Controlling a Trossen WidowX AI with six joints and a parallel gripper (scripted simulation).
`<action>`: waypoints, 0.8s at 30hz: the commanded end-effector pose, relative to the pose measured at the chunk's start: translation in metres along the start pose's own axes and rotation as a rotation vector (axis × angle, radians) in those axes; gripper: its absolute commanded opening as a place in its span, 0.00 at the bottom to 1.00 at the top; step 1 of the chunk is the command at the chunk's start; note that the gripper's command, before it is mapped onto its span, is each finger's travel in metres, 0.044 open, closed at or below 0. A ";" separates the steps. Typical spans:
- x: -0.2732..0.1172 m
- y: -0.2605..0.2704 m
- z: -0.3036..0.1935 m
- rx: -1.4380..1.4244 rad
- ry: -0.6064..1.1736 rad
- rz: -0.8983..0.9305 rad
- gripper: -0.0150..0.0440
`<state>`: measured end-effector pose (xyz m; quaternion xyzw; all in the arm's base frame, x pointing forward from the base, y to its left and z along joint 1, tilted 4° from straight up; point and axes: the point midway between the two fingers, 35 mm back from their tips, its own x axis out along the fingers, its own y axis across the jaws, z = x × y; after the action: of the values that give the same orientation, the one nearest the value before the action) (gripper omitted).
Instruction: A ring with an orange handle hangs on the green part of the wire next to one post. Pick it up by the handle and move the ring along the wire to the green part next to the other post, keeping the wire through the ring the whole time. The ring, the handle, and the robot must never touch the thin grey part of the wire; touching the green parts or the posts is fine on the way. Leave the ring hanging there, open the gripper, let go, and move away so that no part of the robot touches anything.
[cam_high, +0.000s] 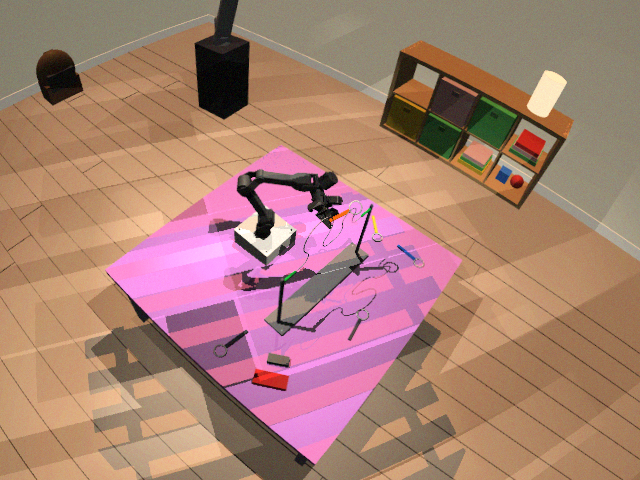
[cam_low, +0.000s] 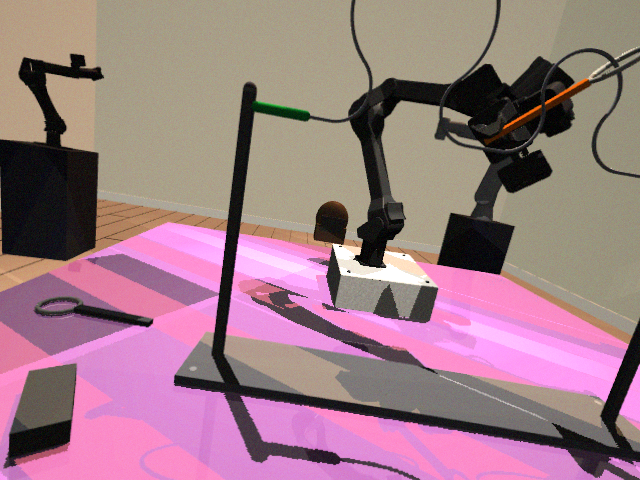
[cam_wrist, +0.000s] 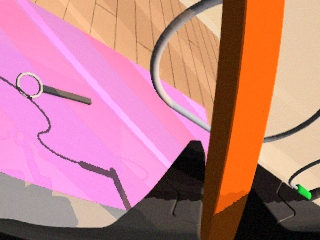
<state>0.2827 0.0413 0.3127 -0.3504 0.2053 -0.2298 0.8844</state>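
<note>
My gripper is shut on the orange handle, high above the table. The handle slants up to the pale ring, which is cut off in the exterior view. The grey wire passes at the ring; whether they touch cannot be told. The ring is near the green part by the far post. The other green part is at the near post. Wire loops lie close around gripper and handle.
The posts stand on a grey base plate. Loose rings with yellow, blue, black and grey handles lie around it. A grey block and red block lie near the front.
</note>
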 end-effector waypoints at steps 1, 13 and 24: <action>0.001 -0.005 -0.002 -0.073 -0.005 -0.043 0.00; 0.002 -0.020 0.001 -0.279 -0.035 -0.164 0.00; 0.001 -0.031 0.006 -0.434 -0.056 -0.255 0.00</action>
<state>0.2796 0.0254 0.3390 -0.5428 0.1789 -0.2760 0.7728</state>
